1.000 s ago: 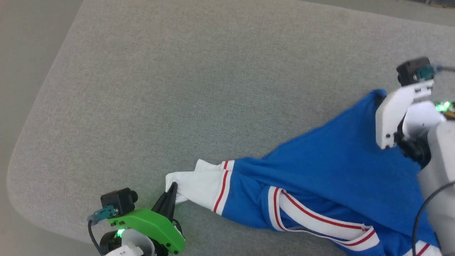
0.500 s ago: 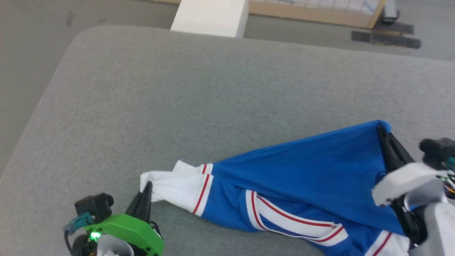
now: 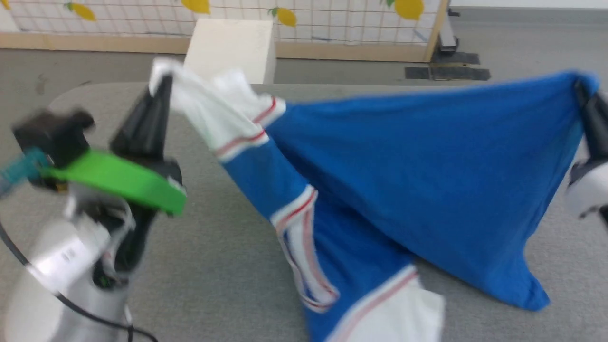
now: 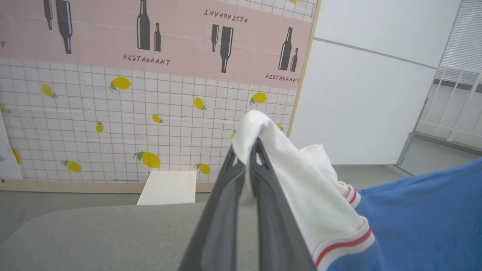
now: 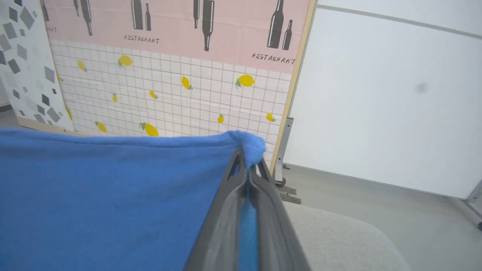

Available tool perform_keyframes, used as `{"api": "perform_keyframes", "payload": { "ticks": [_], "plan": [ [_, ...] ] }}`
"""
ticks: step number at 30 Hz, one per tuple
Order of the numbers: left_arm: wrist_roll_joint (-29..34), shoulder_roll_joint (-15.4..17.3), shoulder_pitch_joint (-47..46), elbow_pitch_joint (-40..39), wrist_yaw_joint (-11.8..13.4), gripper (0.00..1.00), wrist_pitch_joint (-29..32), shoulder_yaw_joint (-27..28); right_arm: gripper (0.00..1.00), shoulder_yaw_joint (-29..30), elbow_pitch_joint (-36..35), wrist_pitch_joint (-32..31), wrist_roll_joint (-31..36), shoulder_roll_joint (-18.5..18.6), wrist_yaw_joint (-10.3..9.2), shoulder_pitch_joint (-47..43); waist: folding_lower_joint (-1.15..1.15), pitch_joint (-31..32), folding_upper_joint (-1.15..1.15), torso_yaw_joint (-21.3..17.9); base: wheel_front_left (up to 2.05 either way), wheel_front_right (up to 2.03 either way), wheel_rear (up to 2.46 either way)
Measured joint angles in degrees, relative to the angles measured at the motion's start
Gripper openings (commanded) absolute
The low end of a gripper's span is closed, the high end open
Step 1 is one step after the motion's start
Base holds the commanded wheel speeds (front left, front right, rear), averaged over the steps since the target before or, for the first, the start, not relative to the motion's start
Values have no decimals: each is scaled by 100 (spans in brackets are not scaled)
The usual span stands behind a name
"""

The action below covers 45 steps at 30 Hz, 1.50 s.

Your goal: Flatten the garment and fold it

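Observation:
The garment [image 3: 418, 171], bright blue knit with white bands and thin red stripes, hangs stretched in the air between my two grippers above the grey table [image 3: 228, 266]. My left gripper [image 3: 161, 85] is shut on its white end [image 4: 263, 150] at the upper left of the head view. At the far right my right gripper [image 3: 582, 92] is shut on a blue corner [image 5: 248, 145]. The garment's lower folds [image 3: 380, 308] drape down onto the table. In both wrist views, the fingers pinch cloth at their tips.
Beyond the grey padded table stands a pale box [image 3: 232, 47]. Behind it runs a tiled wall panel with lemon prints [image 4: 131, 124] and a wooden frame. Dark floor plates [image 3: 446, 71] lie at the back right. The table's rounded corner [image 3: 66, 92] is at the left.
Both grippers have lifted the garment off the table, and it now hangs spread between them. The head camera has tilted up, bringing the wall and box into view.

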<state>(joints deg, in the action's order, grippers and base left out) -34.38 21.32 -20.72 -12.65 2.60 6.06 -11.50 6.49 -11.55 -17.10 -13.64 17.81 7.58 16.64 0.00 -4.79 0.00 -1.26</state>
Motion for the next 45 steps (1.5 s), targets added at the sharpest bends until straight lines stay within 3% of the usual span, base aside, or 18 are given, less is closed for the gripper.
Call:
{"api": "perform_keyframes", "payload": {
  "ticks": [6, 11, 19, 29, 35, 41, 45],
  "plan": [
    [-193, 97, -1421, 43, -151, 0, 393, 151, 0, -314, -153, -665, -49, 594, 0, 1117, 0, -210, 0, -169, 0, 0, 0],
    [-353, 109, -2711, 524, -205, 0, 644, 249, 0, -609, 209, -934, -65, 732, 0, 2312, 0, -602, 0, -246, 0, 0, 0],
    [66, 357, -4880, 1545, -200, 0, 838, 255, 0, -980, 1250, -849, 186, 489, 0, 4353, 0, -1429, 0, -392, 0, 0, 0],
    [513, 349, -7200, 2390, -203, 0, 170, 265, 0, -665, 2279, 218, 824, -118, 0, 6273, 1, -2568, 0, -619, 0, 0, 0],
    [444, 318, -7138, 2762, -519, 0, -147, 198, 0, -632, 2617, 734, 920, -232, 0, 6275, 1, -3002, 0, -682, 0, 0, 0],
    [338, 486, -5442, 3304, -840, 0, -335, -155, 0, -1145, 3031, 953, 634, -219, 0, 5192, 1, -2963, 0, -636, 0, 0, 0],
    [74, 556, -4287, 3426, -920, 0, -355, -460, 0, -1527, 3123, 957, 358, -108, 1, 4355, 1, -2742, 0, -594, 0, 0, 0]
  ]
}}
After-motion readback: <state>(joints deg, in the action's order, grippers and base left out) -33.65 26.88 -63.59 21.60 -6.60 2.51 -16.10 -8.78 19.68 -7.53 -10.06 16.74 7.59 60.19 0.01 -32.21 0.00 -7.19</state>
